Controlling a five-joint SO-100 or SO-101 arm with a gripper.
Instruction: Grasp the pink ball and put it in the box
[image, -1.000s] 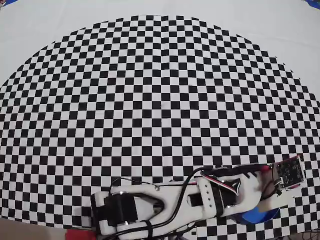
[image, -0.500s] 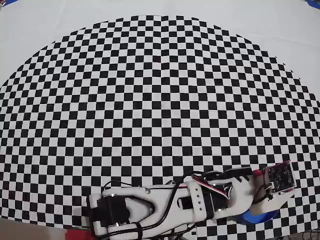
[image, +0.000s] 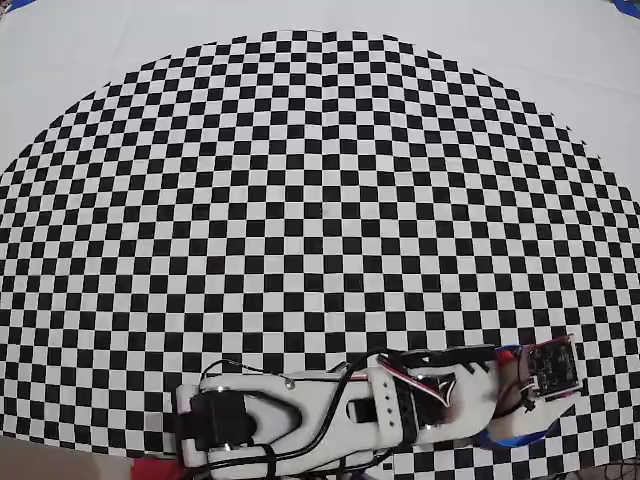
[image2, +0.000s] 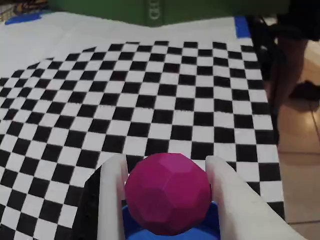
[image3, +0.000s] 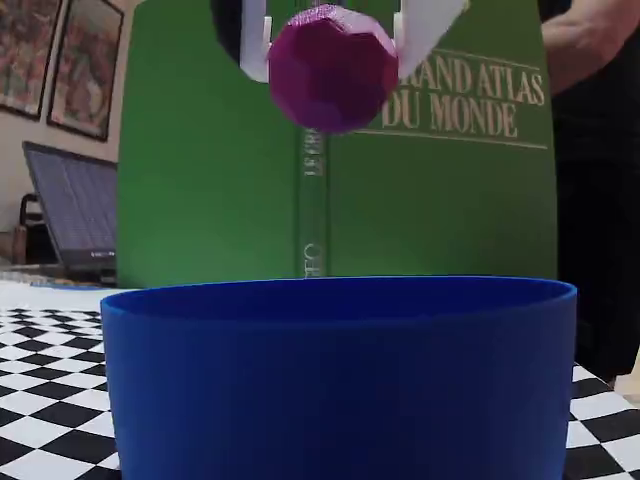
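Above the round bright-blue plastic box (image3: 340, 380), the white gripper's (image3: 333, 40) 2 jaws pinch the faceted magenta-pink ball (image3: 332, 68); centre it, then release gently.

The ball (image3: 333, 66) is a faceted magenta sphere, held off the bench between the claw's (image3: 333, 40) two white fingers, directly above the box (image3: 340, 385). The box is a round, bright blue container, upright on the checkered bench.
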